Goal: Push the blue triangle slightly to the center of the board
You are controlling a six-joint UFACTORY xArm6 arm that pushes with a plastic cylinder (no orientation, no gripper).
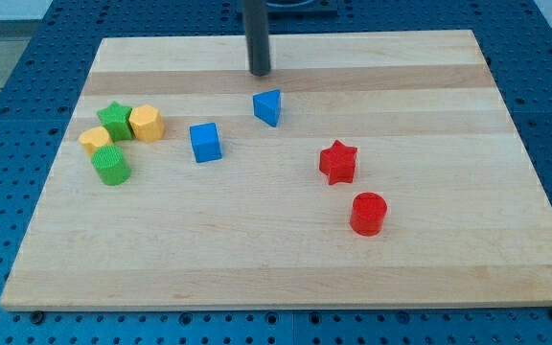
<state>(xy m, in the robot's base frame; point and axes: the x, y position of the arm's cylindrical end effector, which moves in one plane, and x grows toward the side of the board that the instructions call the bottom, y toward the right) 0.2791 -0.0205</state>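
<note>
My tip upper centre, just above blue triangle, apart. No jaws on rod; no legible writing.

Pale smooth wooden board, matt blue triangle

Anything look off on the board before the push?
Nothing stands out. All blocks sit flat on the board, none tipped or hanging off an edge. My tip is just above the blue triangle, not touching it. Four yellow and green blocks cluster at the view's left.
</note>
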